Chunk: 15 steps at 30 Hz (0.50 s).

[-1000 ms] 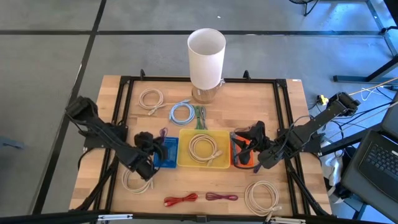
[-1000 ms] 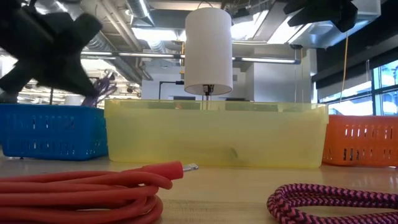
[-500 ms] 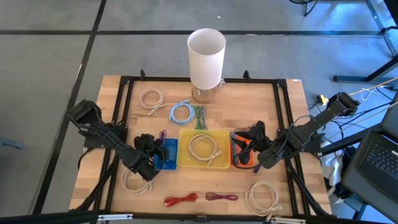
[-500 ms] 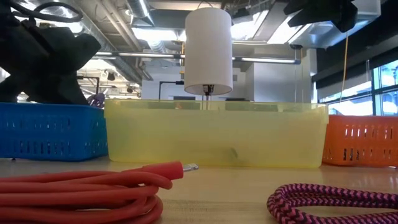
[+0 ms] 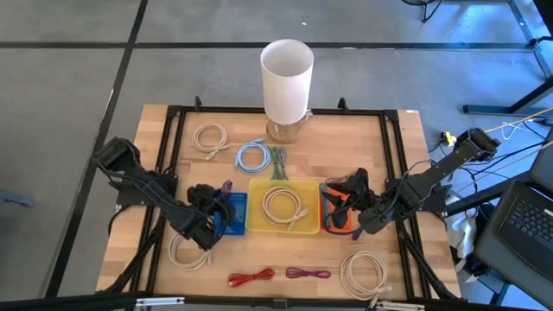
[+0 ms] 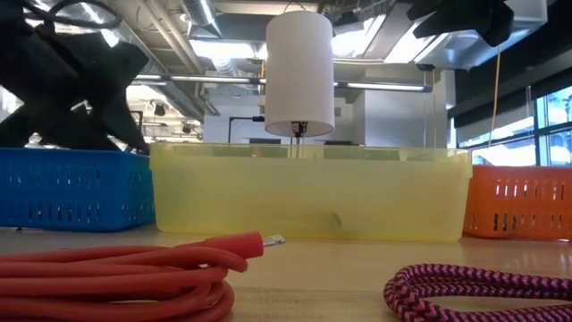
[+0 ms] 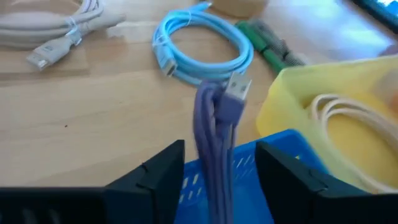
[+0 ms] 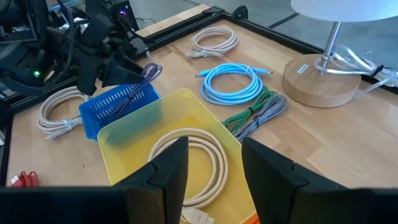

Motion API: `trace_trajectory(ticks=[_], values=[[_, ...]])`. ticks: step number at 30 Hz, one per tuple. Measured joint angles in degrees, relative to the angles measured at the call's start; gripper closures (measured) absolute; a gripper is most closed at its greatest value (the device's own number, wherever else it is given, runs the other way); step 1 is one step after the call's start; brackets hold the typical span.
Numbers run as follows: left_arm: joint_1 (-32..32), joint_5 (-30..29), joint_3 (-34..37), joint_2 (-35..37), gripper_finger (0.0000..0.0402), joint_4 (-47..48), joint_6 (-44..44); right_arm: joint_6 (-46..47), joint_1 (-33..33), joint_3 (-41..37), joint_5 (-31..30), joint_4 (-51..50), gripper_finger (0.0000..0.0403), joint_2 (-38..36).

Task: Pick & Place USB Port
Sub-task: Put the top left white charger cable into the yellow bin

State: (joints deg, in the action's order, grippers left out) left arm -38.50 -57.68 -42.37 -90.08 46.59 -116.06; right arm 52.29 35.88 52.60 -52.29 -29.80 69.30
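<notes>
A purple USB cable [image 7: 214,124] lies over the far rim of the blue basket [image 5: 233,212], its metal plug [image 7: 237,88] sticking out past the rim. My left gripper [image 7: 221,165] is open over this basket. Its fingers stand on either side of the cable with a gap to each. In the right wrist view the cable [image 8: 144,78] shows draped on the blue basket [image 8: 118,102]. My right gripper [image 8: 214,162] hangs open and empty above the orange basket [image 5: 331,197], beside the yellow basket [image 5: 252,186].
A cream cable coil lies in the yellow basket. A white lamp [image 5: 287,78] stands at the far edge. Light blue [image 5: 253,155], green [image 5: 277,161] and cream [image 5: 209,136] cables lie behind the baskets. Near the front lie red [image 5: 251,277], magenta [image 5: 308,273] and cream [image 5: 365,272] cables.
My left gripper has opened and let go of the purple cable while staying over the blue basket. The cable, which stood up above the basket's rim in the low view, has sunk down onto the basket.
</notes>
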Motion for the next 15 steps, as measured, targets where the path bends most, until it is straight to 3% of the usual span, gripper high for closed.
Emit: trace_trajectory(ticks=[6,10,15], values=[[-1.9,-11.5,-0.3,6.9,0.0205,0.1,6.6,0.0,0.0,0.0,0.0,0.0,0.025,0.0],[-3.5,-17.5,-1.6,13.8,0.0207,0.1,18.2,-0.3,0.0,0.0,0.0,0.0,0.0249,0.0],[-4.4,-19.9,-2.6,21.8,0.0208,-0.2,34.4,-2.0,0.0,0.0,0.0,0.0,0.0249,0.0]])
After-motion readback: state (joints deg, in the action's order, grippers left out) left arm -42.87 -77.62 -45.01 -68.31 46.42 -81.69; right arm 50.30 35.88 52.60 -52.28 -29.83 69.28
